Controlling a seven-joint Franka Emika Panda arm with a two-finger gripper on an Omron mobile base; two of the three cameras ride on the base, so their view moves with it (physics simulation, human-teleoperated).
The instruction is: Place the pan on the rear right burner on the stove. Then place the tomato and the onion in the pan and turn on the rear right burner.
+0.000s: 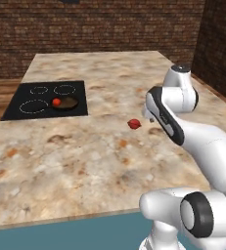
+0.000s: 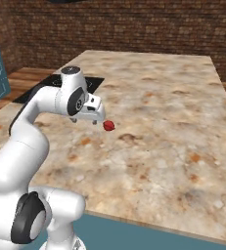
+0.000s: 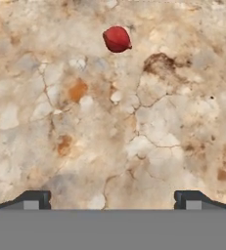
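Hand (image 3: 112, 200) open and empty above the bench (image 1: 85, 161), onion (image 3: 117, 39) lying ahead of the fingertips, off-centre; risk: round bulb rolls away if one finger touches first on descent.

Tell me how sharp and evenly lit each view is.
Left base view: flat, even light, the pan and tomato small and soft-edged. Right base view: the onion blurry, hardly any shadow. Hand view: marble texture smeared, onion crisp enough, open claw tips dark.
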